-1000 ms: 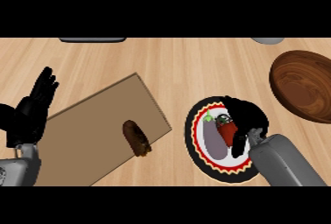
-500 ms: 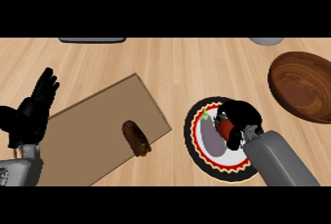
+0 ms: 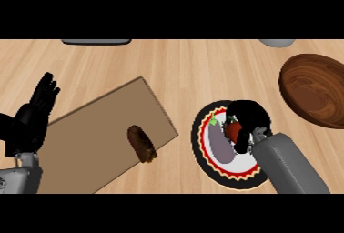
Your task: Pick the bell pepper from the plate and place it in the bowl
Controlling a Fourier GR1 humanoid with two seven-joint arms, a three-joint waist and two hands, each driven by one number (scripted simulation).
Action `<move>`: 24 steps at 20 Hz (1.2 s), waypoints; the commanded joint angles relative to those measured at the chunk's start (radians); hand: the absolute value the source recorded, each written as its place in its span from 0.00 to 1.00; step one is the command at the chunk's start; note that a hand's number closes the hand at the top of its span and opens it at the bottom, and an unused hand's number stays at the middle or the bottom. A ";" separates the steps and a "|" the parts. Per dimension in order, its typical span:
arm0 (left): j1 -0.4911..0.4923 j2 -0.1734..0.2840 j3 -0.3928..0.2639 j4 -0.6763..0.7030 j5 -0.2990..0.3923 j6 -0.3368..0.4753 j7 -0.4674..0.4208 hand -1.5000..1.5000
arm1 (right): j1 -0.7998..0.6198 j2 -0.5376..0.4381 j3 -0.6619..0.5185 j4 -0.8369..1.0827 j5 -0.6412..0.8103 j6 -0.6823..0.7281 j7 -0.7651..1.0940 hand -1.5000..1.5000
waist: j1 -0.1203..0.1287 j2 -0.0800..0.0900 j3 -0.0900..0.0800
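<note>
No readable text.
No letters, numbers, labels or brand marks on the surface, the plate, the bowl or the board; plate rim carries only a red and yellow zigzag pattern, no writing.

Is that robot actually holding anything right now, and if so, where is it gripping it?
The right hand is curled over the red bell pepper on the plate, closing on its upper part. The left hand holds nothing.
</note>
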 commanded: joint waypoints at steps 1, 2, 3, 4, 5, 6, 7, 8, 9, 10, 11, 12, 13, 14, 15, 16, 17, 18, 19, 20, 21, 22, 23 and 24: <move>-0.036 -0.016 -0.001 0.037 -0.028 0.018 -0.003 0.50 | 0.059 0.014 0.014 -0.140 0.052 -0.040 0.059 1.00 | -0.009 0.006 0.006; -0.016 0.012 0.026 0.041 -0.002 -0.009 -0.008 0.50 | -0.042 0.002 -0.083 -0.018 0.035 -0.061 0.093 1.00 | -0.001 0.008 0.006; -0.023 0.013 0.004 0.011 -0.011 -0.013 0.002 0.50 | -0.087 0.045 -0.135 0.053 0.038 -0.105 0.183 1.00 | 0.009 0.011 0.007; -0.027 0.005 0.000 0.017 -0.002 -0.015 0.019 0.50 | -0.145 0.054 -0.195 0.081 0.026 -0.103 0.262 1.00 | 0.016 0.014 0.007; -0.014 0.013 0.007 0.005 -0.009 -0.013 -0.014 0.50 | -0.168 0.066 -0.242 0.124 0.040 -0.168 0.329 1.00 | 0.034 0.019 0.007; -0.036 0.007 -0.002 0.010 -0.002 -0.021 -0.006 0.50 | -0.220 0.087 -0.281 0.149 0.040 -0.176 0.415 1.00 | 0.040 0.023 0.007; -0.026 0.001 -0.002 -0.006 -0.006 -0.008 0.001 0.50 | -0.200 0.104 -0.322 0.159 0.044 -0.256 0.474 1.00 | 0.042 0.023 0.008; -0.062 0.012 0.004 -0.009 0.010 -0.019 0.038 0.50 | -0.289 0.072 -0.336 0.190 0.072 -0.240 0.520 1.00 | 0.049 0.023 0.007; -0.033 -0.019 -0.028 -0.014 0.001 -0.018 0.027 0.50 | -0.300 0.087 -0.336 0.221 0.090 -0.286 0.538 1.00 | 0.043 0.020 0.007; -0.045 0.013 -0.012 -0.028 -0.008 -0.020 0.034 0.50 | -0.376 0.066 -0.335 0.247 0.122 -0.279 0.577 1.00 | 0.051 0.019 0.007; -0.011 -0.021 -0.023 0.015 -0.017 -0.012 -0.028 0.50 | -0.434 0.087 -0.318 0.245 0.153 -0.271 0.651 1.00 | 0.046 0.019 0.005; -0.016 -0.027 -0.029 0.010 -0.020 -0.007 -0.012 0.50 | -0.445 0.064 -0.308 0.272 0.190 -0.308 0.646 1.00 | 0.039 0.018 0.006; -0.052 -0.012 -0.015 0.025 -0.017 -0.007 0.007 0.50 | -0.470 0.021 -0.308 0.276 0.217 -0.322 0.638 1.00 | 0.031 0.018 0.006; -0.049 -0.003 -0.007 0.028 -0.015 -0.012 -0.002 0.50 | -0.534 0.045 -0.290 0.254 0.250 -0.306 0.722 1.00 | 0.033 0.015 0.005; -0.032 0.003 -0.001 -0.021 0.000 -0.014 0.039 0.50 | -0.515 0.035 -0.272 0.248 0.299 -0.365 0.738 1.00 | 0.037 0.010 0.006; -0.024 -0.020 -0.016 0.004 -0.023 0.003 0.007 0.50 | -0.544 0.023 -0.258 0.226 0.330 -0.355 0.762 1.00 | 0.024 0.009 0.005; -0.055 -0.003 -0.004 0.023 -0.004 -0.016 0.030 0.50 | -0.579 0.020 -0.260 0.244 0.365 -0.412 0.774 1.00 | 0.030 0.015 0.005; -0.037 0.016 0.017 0.027 0.012 -0.034 0.019 0.50 | -0.603 0.009 -0.252 0.199 0.386 -0.379 0.806 1.00 | 0.019 0.007 0.004; -0.023 -0.006 0.002 0.025 -0.012 -0.010 -0.003 0.50 | -0.622 -0.044 -0.287 0.196 0.383 -0.390 0.777 1.00 | 0.014 0.008 0.005; -0.046 0.009 0.011 0.010 0.000 -0.021 0.019 0.50 | -0.629 -0.022 -0.291 0.235 0.414 -0.447 0.800 1.00 | 0.024 0.012 0.006; -0.005 -0.017 -0.015 -0.013 -0.014 -0.009 0.026 0.50 | -0.641 -0.011 -0.288 0.186 0.416 -0.406 0.817 1.00 | 0.014 0.005 0.006; -0.030 -0.011 -0.005 0.013 -0.023 -0.002 0.014 0.50 | -0.634 -0.021 -0.309 0.180 0.408 -0.424 0.790 1.00 | 0.006 0.007 0.006; -0.007 -0.009 -0.005 -0.020 -0.012 -0.010 0.036 0.50 | -0.644 -0.045 -0.328 0.193 0.420 -0.417 0.797 1.00 | 0.011 0.007 0.006; -0.024 -0.010 0.013 0.007 -0.006 -0.006 0.018 0.50 | -0.640 -0.002 -0.304 0.176 0.455 -0.407 0.847 1.00 | 0.006 0.007 0.006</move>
